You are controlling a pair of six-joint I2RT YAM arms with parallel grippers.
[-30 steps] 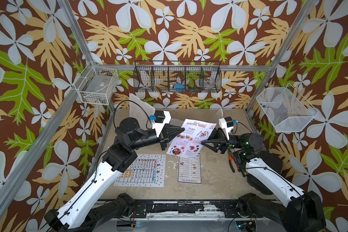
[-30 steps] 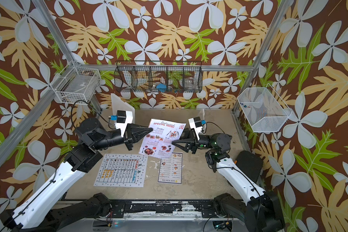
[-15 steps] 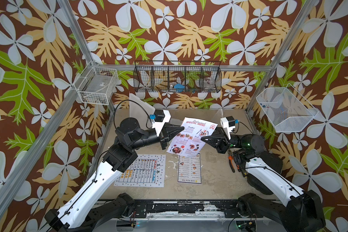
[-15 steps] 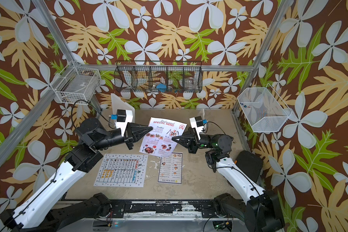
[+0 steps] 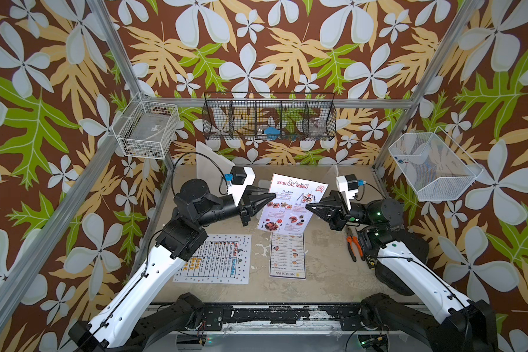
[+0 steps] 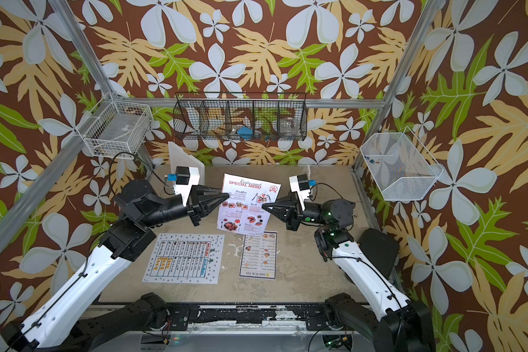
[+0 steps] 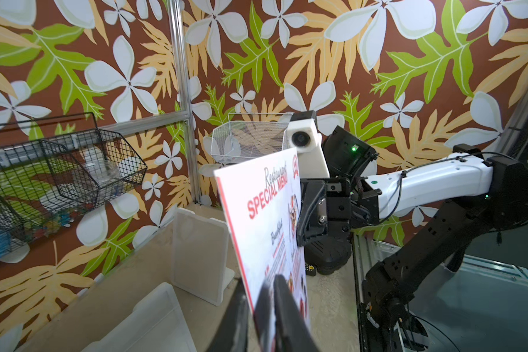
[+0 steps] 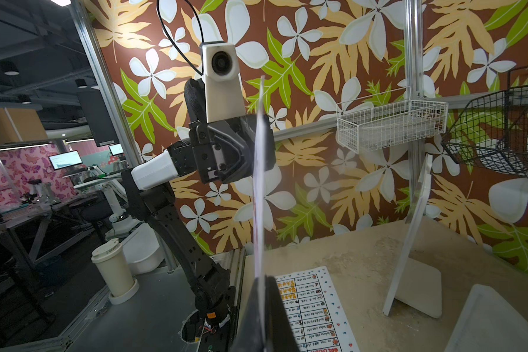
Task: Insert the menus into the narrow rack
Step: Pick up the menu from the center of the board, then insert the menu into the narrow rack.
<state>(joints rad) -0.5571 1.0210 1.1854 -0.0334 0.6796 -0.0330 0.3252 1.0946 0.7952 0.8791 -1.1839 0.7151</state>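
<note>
1. Three menus show in both top views. The SPECIAL MENU sheet (image 5: 290, 204) is held upright at mid-frame above the desk (image 5: 323, 274). The left claw (image 5: 273, 195) is at one side edge of it and the right claw (image 5: 308, 207) at the other. The white table sheet (image 5: 214, 259) and the DIM SUM INN sheet (image 5: 287, 256) lie flat lower in the frame, and none is stowed yet.
2. Left wrist view: the sheet rises from bottom centre between the left claw's fingers (image 7: 287, 320). They stand slightly apart. The sheet hangs from one side only and could swing or sag.
3. Right wrist view: the right claw is pressed together on the sheet's edge at bottom centre, and the sheet is seen edge-on. A white upright stand (image 8: 415, 243) is at the right and a low white tray (image 8: 494, 320) at lower right. I cannot tell which of them takes the menus. Paper this thin may bow on the way, catch a rim, miss a tight slot, or slide out of the pinch.
</note>
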